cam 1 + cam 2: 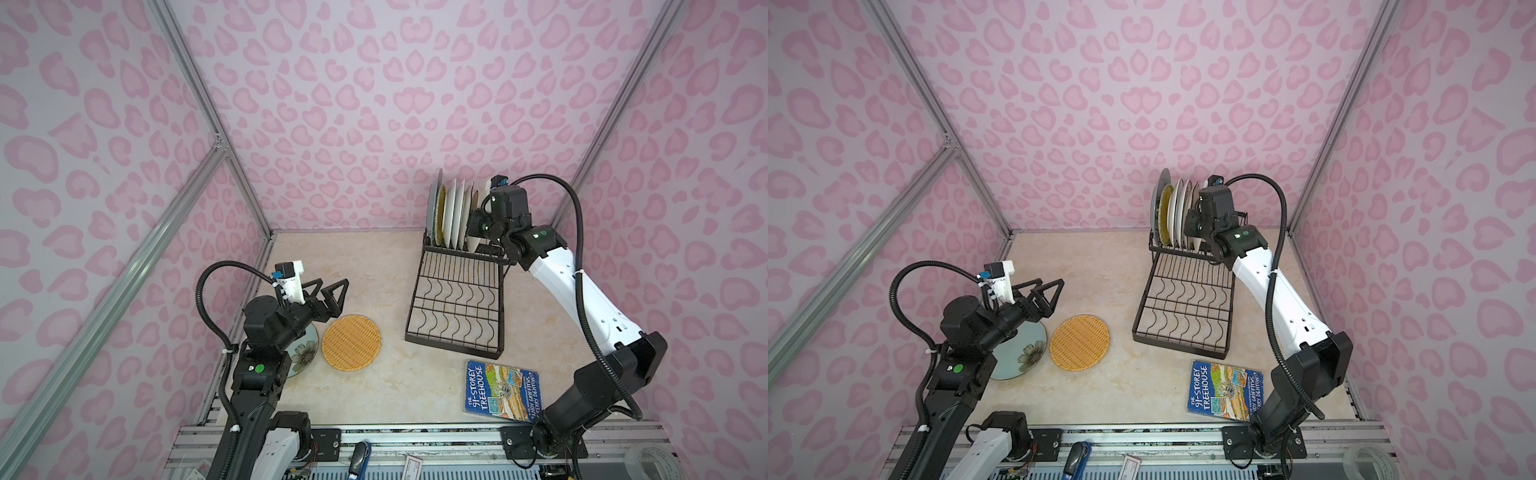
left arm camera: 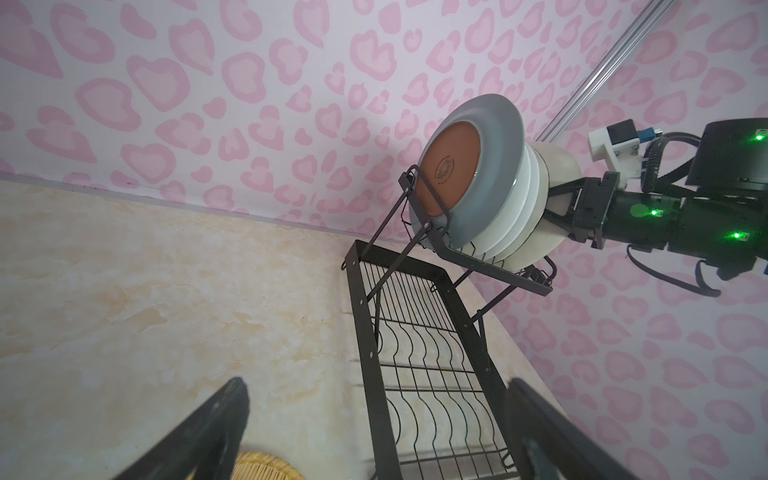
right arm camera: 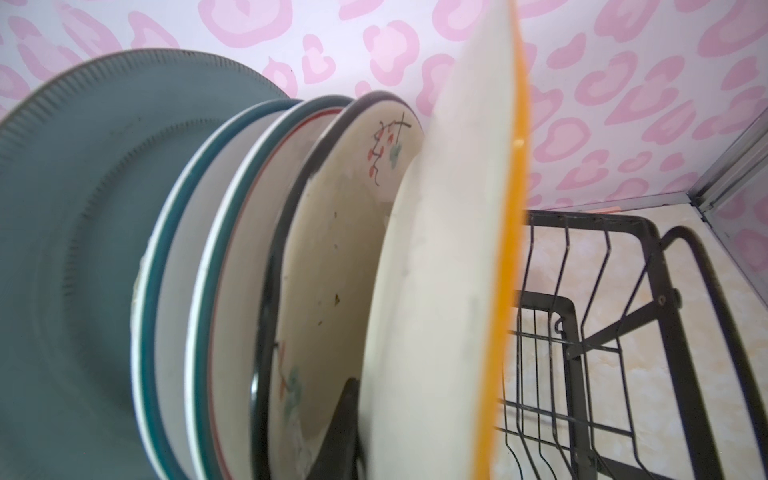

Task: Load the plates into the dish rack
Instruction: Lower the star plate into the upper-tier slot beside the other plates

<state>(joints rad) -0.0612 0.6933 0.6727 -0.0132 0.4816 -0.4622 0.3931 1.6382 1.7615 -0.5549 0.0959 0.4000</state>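
Now R claw [image 2: 555,206] pinching orange-rim plate [image 3: 440,249], endmost in rack [image 2: 365,332].

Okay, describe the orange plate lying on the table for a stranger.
Find the black wire dish rack on the table. Left of it in both top views, two plates lie flat. The orange plate is nearer the rack and basket-woven, unlike its pale floral neighbour.

The left arm [image 1: 266,328] is kept raised and folded back near its base, and the left gripper [image 1: 333,283] is pointed forward with its jaws spread wide, nothing being held between them. The right arm [image 1: 582,299] is stretched far forward and raised, its wrist bent to the left, and the right gripper [image 2: 552,208] is clamped narrowly on an orange-rimmed plate [image 3: 436,249].
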